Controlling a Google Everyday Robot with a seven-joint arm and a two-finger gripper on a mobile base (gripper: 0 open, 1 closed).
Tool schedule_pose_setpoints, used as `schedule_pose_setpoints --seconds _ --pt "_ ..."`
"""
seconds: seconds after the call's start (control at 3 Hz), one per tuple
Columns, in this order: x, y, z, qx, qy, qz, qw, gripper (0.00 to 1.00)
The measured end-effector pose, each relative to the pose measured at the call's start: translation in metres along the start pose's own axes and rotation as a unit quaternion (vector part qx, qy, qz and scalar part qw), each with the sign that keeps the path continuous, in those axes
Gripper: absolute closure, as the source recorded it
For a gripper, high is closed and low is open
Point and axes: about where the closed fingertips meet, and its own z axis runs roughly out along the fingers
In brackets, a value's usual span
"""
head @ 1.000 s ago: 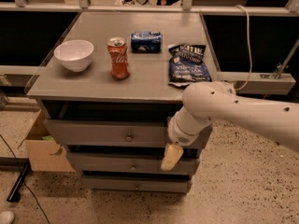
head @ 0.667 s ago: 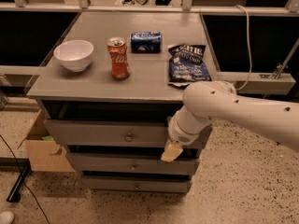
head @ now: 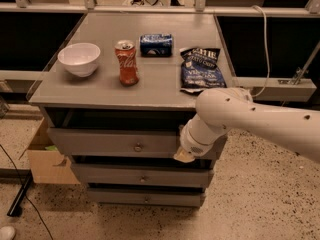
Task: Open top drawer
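Note:
The top drawer (head: 100, 142) is the widest grey drawer front, right under the grey tabletop, with a small round metal knob (head: 137, 147) at its centre. A dark gap shows between its upper edge and the tabletop. My gripper (head: 184, 156) hangs from the white arm (head: 250, 119) at the right end of this drawer front, by its lower edge and well to the right of the knob. Its tan tip points down and left. Two narrower grey drawers (head: 142, 176) sit below.
On the tabletop (head: 160, 89) stand a white bowl (head: 79, 59), a red cola can (head: 127, 62), a blue can on its side and a dark chip bag (head: 201, 69). A cardboard box (head: 47, 156) sits on the floor at the left. A black cable lies by it.
My gripper has closed most of the way at the lower edge of the top drawer front. The drawers and tabletop objects have not moved.

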Motion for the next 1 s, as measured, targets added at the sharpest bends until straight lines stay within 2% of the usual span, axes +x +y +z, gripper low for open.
schedule_pose_setpoints --seconds 0.33,1.0 --pt "0.0 0.0 0.0 0.0 0.0 0.0 1.0 1.0" --pt "-0.0029 -0.0002 -0.0041 0.0 0.0 0.0 1.0 1.0"
